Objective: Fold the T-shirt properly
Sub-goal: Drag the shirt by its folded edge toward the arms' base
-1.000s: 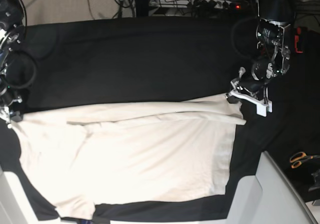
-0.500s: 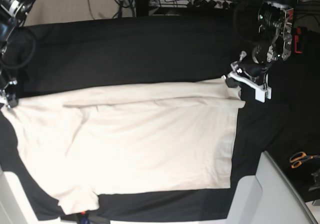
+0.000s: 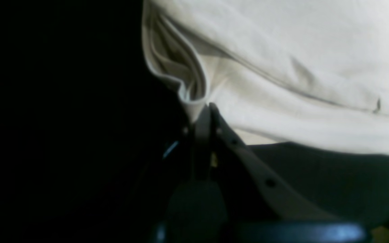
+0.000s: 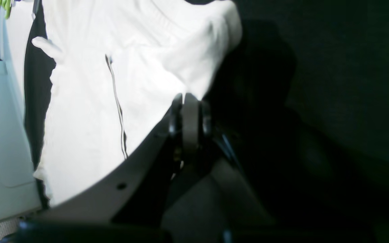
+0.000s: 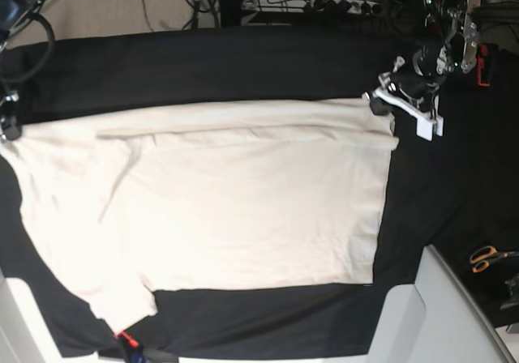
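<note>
I have the T-shirt [image 5: 243, 201] spread flat on the black tabletop [image 5: 243, 63], its long edge running across the base view and a sleeve hanging toward the near left corner. Both pincers are pinched shut on cloth. The left pincer [image 5: 388, 104] grips the far corner at the hem end; in its wrist view the jaws are tight together with a bunched fold of cream fabric caught between them. The right pincer [image 5: 10, 130] sits at the opposite far corner, at the collar and shoulder end, and its wrist view shows the jaws closed on a lump of cloth there too.

I judge this to be a drag across the table with the far side already folded in: the far edge is held at both ends and pulled fairly straight, though a narrow strip along it lies doubled over.

Next I want to keep the tension even between the two arms so the edge does not sag, then drag that far edge farther from the near edge and let go. Both grips look small, so a slip is the risk.
</note>
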Robot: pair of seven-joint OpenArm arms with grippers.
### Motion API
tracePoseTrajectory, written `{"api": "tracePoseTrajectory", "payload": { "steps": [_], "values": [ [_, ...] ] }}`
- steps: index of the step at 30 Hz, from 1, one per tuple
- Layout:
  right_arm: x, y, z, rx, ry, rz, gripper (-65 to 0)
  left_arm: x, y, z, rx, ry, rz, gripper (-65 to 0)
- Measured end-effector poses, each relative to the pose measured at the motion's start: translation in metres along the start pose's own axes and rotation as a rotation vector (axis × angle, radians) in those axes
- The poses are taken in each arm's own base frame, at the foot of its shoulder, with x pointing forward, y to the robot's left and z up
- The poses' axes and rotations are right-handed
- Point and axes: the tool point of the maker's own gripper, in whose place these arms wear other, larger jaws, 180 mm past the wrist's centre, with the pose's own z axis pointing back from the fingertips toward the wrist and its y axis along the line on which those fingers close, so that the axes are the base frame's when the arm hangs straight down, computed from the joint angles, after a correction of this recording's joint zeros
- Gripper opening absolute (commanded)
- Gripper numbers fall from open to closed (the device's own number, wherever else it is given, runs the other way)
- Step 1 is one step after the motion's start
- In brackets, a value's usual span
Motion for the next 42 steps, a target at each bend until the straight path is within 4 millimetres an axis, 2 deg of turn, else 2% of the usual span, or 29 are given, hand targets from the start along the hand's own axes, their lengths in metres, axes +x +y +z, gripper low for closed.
{"api": "tracePoseTrajectory", "payload": {
  "steps": [3, 6, 13, 16, 18, 21, 26, 31, 37, 42],
  "values": [
    [-0.008, -0.014, 0.01, -0.032, 0.019, 0.012, -65.0, -0.006, 0.0, 0.005, -0.001, 0.007, -0.006, -65.0],
    [-0.008, -0.028, 0.022, -0.054, 0.009, -0.023, -65.0, -0.015, 0.0, 0.008, 0.0, 0.019, -0.005, -65.0],
    [-0.019, -0.045, 0.038, -0.092, 0.046, -0.039, -65.0, -0.03, 0.0, 0.022, -0.001, 0.037, -0.017, -65.0],
    [-0.022, -0.047, 0.043, -0.096, 0.071, -0.024, -65.0, -0.031, 0.015, 0.039, 0.031, 0.003, 0.03, -65.0],
    [-0.029, -0.05, 0.046, -0.103, 0.096, -0.027, -65.0, -0.033, 0.027, 0.049, 0.07, -0.008, 0.05, -65.0],
    [-0.045, -0.059, 0.051, -0.12, 0.117, -0.04, -65.0, -0.038, 0.034, 0.057, 0.088, -0.003, 0.055, -65.0],
    [-0.056, -0.066, 0.063, -0.144, 0.124, -0.027, -65.0, -0.042, 0.04, 0.058, 0.12, 0.011, 0.008, -65.0],
    [-0.065, -0.07, 0.067, -0.153, 0.128, -0.036, -65.0, -0.058, 0.037, 0.053, 0.165, 0.034, -0.043, -65.0],
    [-0.065, -0.073, 0.069, -0.161, 0.133, -0.03, -65.0, -0.075, 0.04, 0.058, 0.182, 0.065, -0.043, -65.0],
    [-0.065, -0.073, 0.069, -0.161, 0.134, -0.03, -64.2, -0.075, 0.04, 0.057, 0.182, 0.065, -0.043, -65.0]
  ]
}}
